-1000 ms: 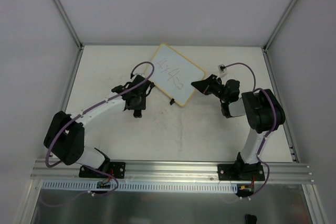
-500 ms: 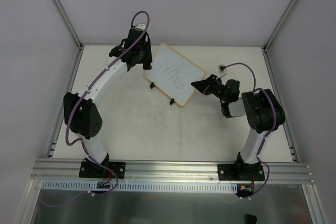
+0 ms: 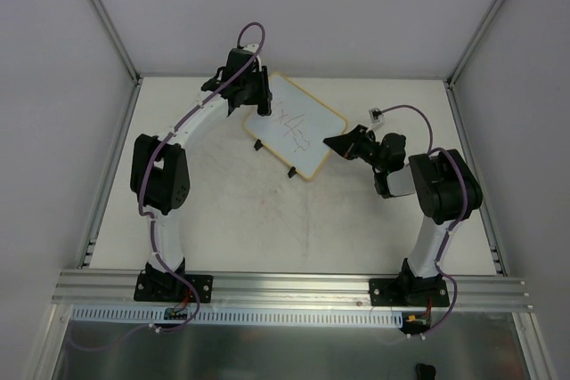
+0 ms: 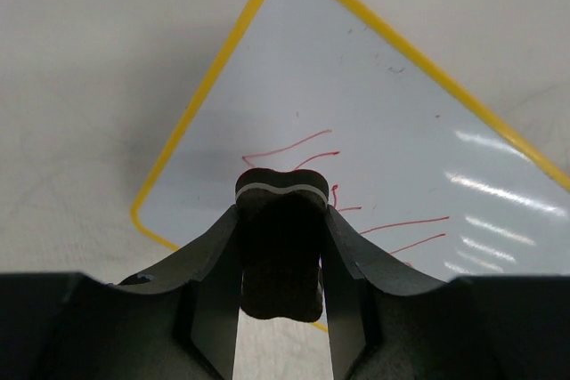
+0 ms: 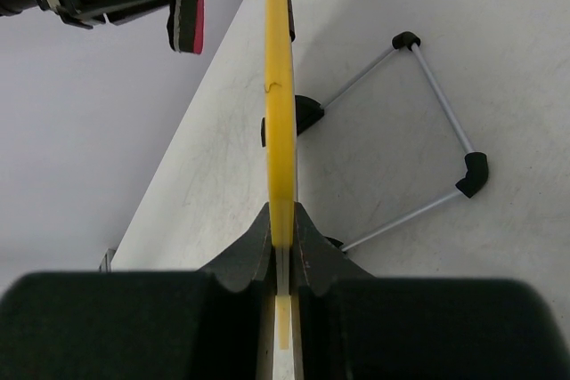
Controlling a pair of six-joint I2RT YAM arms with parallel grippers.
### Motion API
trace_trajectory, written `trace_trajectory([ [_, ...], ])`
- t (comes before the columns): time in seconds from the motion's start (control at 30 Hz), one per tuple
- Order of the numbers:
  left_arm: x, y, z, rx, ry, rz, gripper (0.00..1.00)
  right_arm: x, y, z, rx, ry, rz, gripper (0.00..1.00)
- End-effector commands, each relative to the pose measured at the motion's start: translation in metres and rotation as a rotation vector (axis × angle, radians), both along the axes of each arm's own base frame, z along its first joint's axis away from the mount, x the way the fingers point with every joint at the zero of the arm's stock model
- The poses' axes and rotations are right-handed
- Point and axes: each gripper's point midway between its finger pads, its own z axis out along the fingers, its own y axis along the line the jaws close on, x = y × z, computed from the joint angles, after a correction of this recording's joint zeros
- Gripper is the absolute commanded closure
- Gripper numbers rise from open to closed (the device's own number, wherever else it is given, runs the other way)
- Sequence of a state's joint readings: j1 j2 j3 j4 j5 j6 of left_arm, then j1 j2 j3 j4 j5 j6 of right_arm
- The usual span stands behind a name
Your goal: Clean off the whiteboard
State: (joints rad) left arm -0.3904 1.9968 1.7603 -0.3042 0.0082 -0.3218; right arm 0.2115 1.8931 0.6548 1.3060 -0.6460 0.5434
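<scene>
The whiteboard [image 3: 303,131] has a white face, a yellow frame and red writing, and stands tilted at the back middle of the table. My left gripper [image 3: 259,101] is shut on a black eraser block [image 4: 280,251] and hovers over the board's far left corner. In the left wrist view the eraser's tip is over the red strokes on the whiteboard [image 4: 383,95]; contact cannot be told. My right gripper [image 3: 336,144] is shut on the board's right edge. In the right wrist view the whiteboard [image 5: 279,86] shows edge-on between the fingers of my right gripper [image 5: 282,215], with the eraser [image 5: 186,13] at the top left.
Two black feet [image 3: 257,146] stick out from the board's near edge. A thin wire stand with black corner caps [image 5: 441,122] props the board from behind. Metal posts and white walls close in the table on the left, right and back.
My left arm has swung from the table's middle up to the back left, then shifted right over the board's far left corner. The right arm and the board have not moved.
</scene>
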Motion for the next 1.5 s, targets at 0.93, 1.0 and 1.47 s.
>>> trace_trajectory([
  [0.93, 0.055, -0.011, -0.012, -0.018, -0.153, -0.086, 1.00, -0.001, 0.011, 0.051, 0.042, -0.254, 0.050, 1.00],
  [1.0, 0.055, -0.006, -0.015, -0.004, -0.149, -0.065, 1.00, -0.001, 0.011, 0.051, 0.044, -0.253, 0.048, 1.00],
  [1.47, 0.043, -0.021, -0.039, -0.112, -0.054, -0.137, 1.00, -0.001, 0.012, 0.051, 0.041, -0.258, 0.054, 1.00],
])
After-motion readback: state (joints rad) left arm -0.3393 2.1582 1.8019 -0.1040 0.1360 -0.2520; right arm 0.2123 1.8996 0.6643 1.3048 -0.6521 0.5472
